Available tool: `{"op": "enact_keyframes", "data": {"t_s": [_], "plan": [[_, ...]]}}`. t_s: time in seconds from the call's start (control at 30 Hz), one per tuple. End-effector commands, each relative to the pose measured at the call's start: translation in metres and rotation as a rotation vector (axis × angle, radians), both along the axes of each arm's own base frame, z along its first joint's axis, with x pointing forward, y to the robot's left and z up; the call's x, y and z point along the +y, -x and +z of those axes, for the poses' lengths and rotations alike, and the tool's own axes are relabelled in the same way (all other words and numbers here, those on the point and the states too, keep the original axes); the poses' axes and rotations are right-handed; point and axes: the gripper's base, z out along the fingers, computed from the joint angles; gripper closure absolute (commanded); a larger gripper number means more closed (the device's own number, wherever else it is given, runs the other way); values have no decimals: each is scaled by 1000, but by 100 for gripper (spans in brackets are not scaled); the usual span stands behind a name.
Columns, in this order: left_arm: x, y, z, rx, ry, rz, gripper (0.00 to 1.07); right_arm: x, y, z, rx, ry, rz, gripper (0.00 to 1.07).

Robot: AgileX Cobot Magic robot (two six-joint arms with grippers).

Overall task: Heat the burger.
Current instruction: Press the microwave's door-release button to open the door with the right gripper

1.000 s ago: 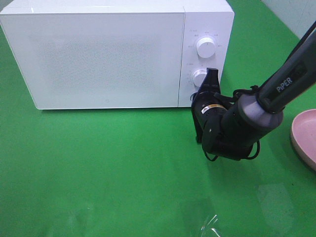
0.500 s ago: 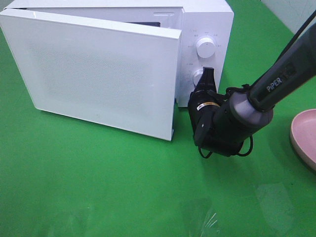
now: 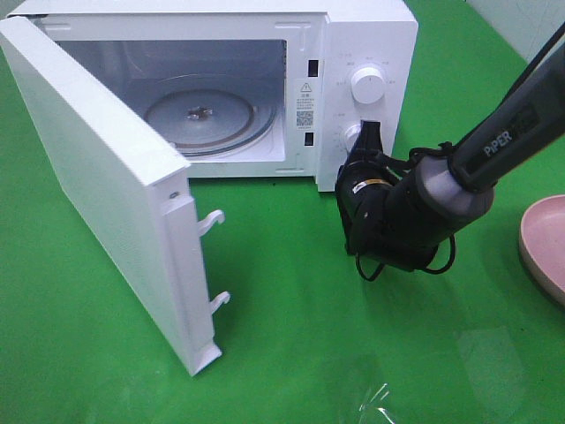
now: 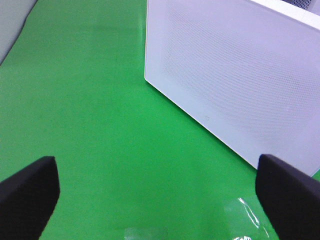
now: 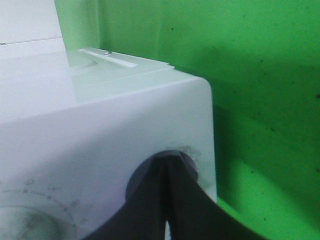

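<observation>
Burger out of view — white microwave [image 3: 388, 40], door [image 3: 106, 185] wide open

Your right arm [image 3: 516, 124] is a dark grey tube lettered "PiPER" in white. It meets a pale grey rounded joint [image 3: 446, 190], then a black wrist housing [image 3: 384, 216] bearing a yellow label [image 3: 374, 186]. Thin black cables [image 3: 439, 263] loop under it. Your right claw [image 3: 369, 132] and left claw [image 4: 156, 172] are matte black.

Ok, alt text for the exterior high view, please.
A white microwave on a green table stands with its door wide open, showing the glass turntable. The right arm holds its shut jaws at the control panel by the lower knob; a pink plate peeks in at right.
</observation>
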Motion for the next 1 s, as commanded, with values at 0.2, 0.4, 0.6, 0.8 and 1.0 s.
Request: {"op": "enact_keyframes", "data": {"t_s": [0.2, 0.4, 0.6, 0.8, 1.0], "plan": [[0, 1, -1, -2, 4, -1, 7, -4, -25, 32, -139, 0, 2, 107], [0, 1, -1, -2, 4, -1, 7, -11, -10, 33, -86, 32, 8, 107], [0, 1, -1, -2, 4, -1, 7, -13, 6, 31, -10, 43, 46, 107], [0, 1, -1, -2, 4, -1, 7, -18, 24, 26, 103, 71, 111, 106], [0, 1, -1, -2, 4, -1, 7, -17, 37, 34, 141, 141, 234, 105]]}}
